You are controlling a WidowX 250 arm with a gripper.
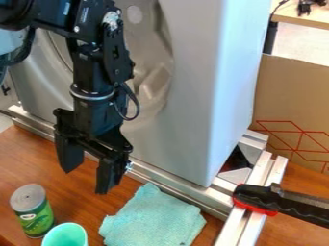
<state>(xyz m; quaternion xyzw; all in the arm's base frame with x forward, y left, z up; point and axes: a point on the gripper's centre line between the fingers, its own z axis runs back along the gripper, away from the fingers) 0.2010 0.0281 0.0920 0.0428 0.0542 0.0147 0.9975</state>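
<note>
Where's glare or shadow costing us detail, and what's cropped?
Camera view: floor at upper right nearly washed out; soft sheen on the grey panel; black tool dark, with little surface detail; dark patch in the metal frame; cup cropped at the bottom edge.

Bright, soft light in here, pale sheen down the grey box (221, 72), floor (308, 41) nearly washed out
</note>
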